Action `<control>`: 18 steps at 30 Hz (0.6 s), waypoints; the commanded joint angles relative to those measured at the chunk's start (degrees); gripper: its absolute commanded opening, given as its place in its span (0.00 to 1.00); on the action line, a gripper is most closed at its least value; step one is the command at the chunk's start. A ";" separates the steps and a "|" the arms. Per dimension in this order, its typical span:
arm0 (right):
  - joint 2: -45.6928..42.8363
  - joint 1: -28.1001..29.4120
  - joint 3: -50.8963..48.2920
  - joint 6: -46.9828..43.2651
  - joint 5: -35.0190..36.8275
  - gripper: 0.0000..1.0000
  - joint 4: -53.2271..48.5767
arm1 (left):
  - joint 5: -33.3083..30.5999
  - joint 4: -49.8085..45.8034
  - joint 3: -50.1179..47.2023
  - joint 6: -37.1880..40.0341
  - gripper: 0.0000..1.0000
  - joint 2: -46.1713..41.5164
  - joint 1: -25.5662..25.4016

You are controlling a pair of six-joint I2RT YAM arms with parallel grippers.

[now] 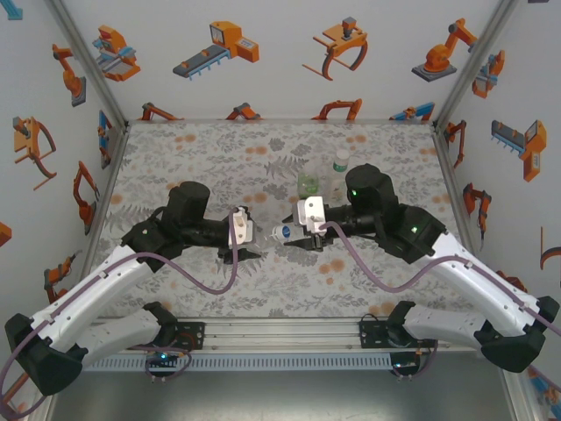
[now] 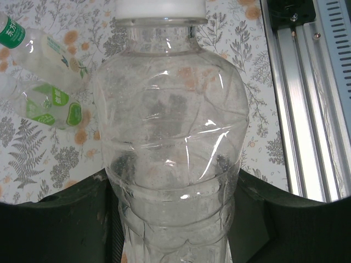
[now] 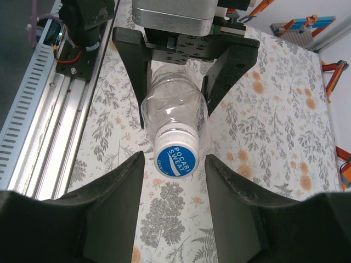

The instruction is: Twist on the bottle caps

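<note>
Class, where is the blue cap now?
Right wrist view, centre: the blue cap sits on the clear bottle, inside the open right gripper.

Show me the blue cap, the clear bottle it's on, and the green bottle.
blue cap [image 3: 176, 159]: right wrist view, middle of its printed top.
clear bottle [image 2: 175, 142]: left wrist view, middle of its body.
green bottle [image 1: 307, 183]: top external view, on its tinted body.

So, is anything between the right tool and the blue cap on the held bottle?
Nothing visible does. The blue cap sits on the clear bottle, directly between the fingers of the right tool, with a bare gap on each side.
</note>
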 commanded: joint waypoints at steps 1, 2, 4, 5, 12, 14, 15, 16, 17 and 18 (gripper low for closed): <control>0.17 0.21 -0.35 -1.16 -0.32 0.45 2.21 | 1.89 0.63 0.53 0.66 0.00 -0.95 -0.14; 0.18 0.15 -0.41 -1.08 -0.39 0.43 2.32 | 1.93 0.63 0.59 0.64 0.00 -0.93 -0.16; 0.09 0.21 -0.53 -0.90 -0.58 0.43 2.67 | 1.88 0.63 0.59 0.69 0.00 -1.00 -0.15; 0.14 0.20 -0.42 -0.75 -0.59 0.43 2.74 | 1.84 0.62 0.59 0.66 0.00 -0.98 -0.14; 0.05 0.21 -0.63 -0.03 -0.76 0.40 3.22 | 1.77 0.63 0.55 0.71 0.00 -0.99 -0.19; 0.09 0.21 -0.65 0.39 -0.85 0.35 3.35 | 1.79 0.63 0.54 0.70 0.00 -0.94 -0.16; 0.18 0.21 -0.80 1.21 -0.80 0.32 3.62 | 1.75 0.63 0.60 0.70 0.00 -0.98 -0.14; 0.26 0.18 -0.87 2.05 -0.68 0.29 3.91 | 1.74 0.63 0.55 0.63 0.00 -0.97 -0.13; 0.35 0.20 -0.74 2.92 -0.47 0.27 4.10 | 1.68 0.63 0.59 0.65 0.00 -0.97 -0.20; 0.54 0.18 -0.82 4.21 -0.21 0.24 4.37 | 1.58 0.63 0.60 0.70 0.00 -1.08 -0.19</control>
